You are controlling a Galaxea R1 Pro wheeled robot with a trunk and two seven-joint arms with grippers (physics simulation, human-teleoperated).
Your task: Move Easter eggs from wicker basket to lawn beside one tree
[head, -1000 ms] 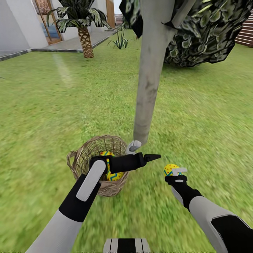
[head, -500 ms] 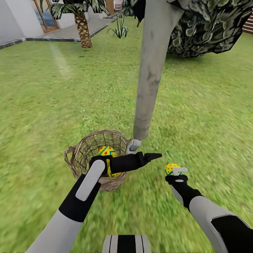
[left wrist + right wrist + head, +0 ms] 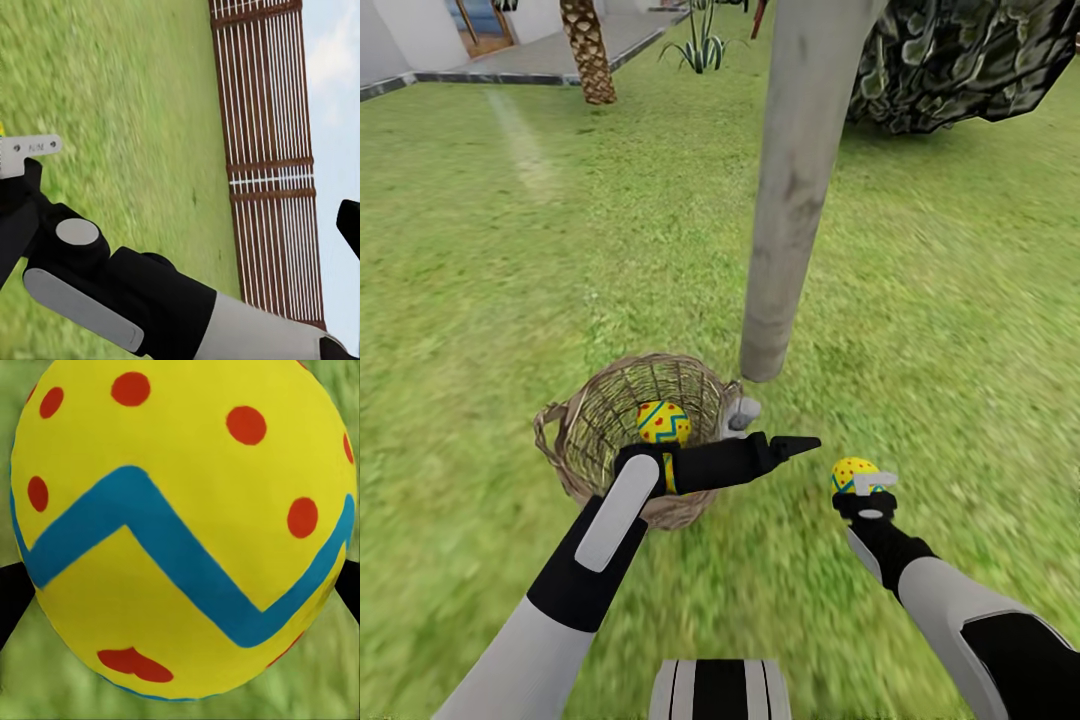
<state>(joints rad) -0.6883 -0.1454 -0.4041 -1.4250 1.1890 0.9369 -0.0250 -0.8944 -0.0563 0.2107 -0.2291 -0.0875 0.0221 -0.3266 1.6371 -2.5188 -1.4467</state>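
A robot looks down over its two arms at a lawn point(image 3: 490, 280) of short green grass. Straight ahead stands a tree point(image 3: 797, 190) with a smooth, pale grey trunk; dark leaves hang at the upper right. Just beside the trunk's foot, nearer the robot and to the left, sits a round brown wicker basket point(image 3: 585, 440). One yellow egg point(image 3: 663, 422) with a blue zigzag band lies inside it; a sliver of yellow behind the left arm may be another egg, but it is too hidden to tell.

The left claw point(image 3: 785, 446) reaches across in front of the basket, pointing right. Whether it is wide or narrow cannot be told.

The right claw point(image 3: 858, 486) hangs over the grass to the right of the basket, near the trunk, closed around a second yellow egg point(image 3: 852, 472). Up close this egg point(image 3: 184, 529) shows a blue zigzag and red dots, with grass behind it.

A brown slatted fence point(image 3: 270, 157) stands past the grass.
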